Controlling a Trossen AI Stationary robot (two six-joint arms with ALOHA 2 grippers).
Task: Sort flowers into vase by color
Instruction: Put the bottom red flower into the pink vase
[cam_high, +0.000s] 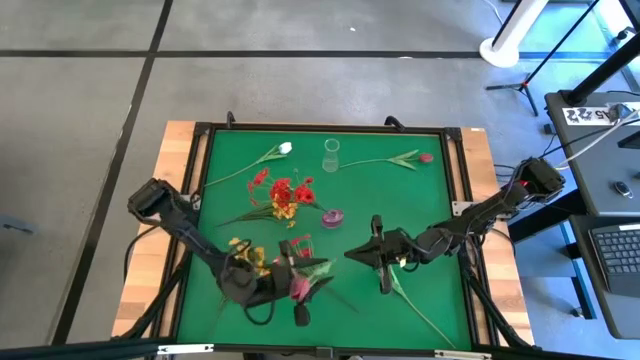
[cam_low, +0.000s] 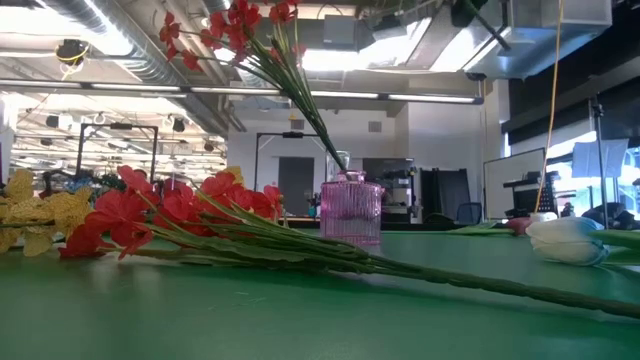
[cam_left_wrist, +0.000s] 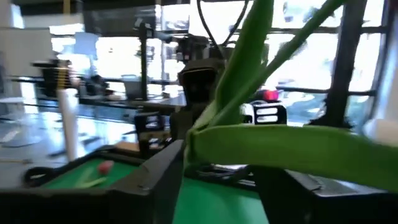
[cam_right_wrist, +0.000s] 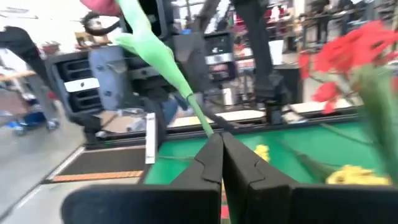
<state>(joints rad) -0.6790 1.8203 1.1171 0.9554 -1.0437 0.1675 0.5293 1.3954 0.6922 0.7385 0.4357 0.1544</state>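
Observation:
A dark red tulip, bud (cam_high: 298, 288) and green leaves (cam_high: 320, 268), hangs over the near middle of the green table (cam_high: 400, 200) between my two grippers. My right gripper (cam_high: 350, 255) reaches in from the right and is shut on its stem. My left gripper (cam_high: 297, 282) is open at the bud end, with a broad leaf (cam_left_wrist: 280, 149) lying between its fingers. A pink vase (cam_high: 333, 217) holds red flowers (cam_low: 230, 25). A clear vase (cam_high: 331, 155) stands farther back. Red (cam_high: 285, 190) and yellow (cam_high: 245, 255) flowers lie flat on the table. My right gripper pinches the tulip's thin stem (cam_right_wrist: 202, 118) between its two fingertips (cam_right_wrist: 211, 152), coming in about level from the table's right. The leaf and bud (cam_right_wrist: 99, 5) stand beyond the fingers, clear of the table. My left gripper: the leaf lies across its open fingers; whether they touch I cannot tell.
A white tulip (cam_high: 283, 148) and another dark red tulip (cam_high: 425, 157) lie near the far edge. A long green stem (cam_high: 420, 310) runs from under my right gripper toward the near right corner. A raised black frame (cam_high: 455, 180) borders the table.

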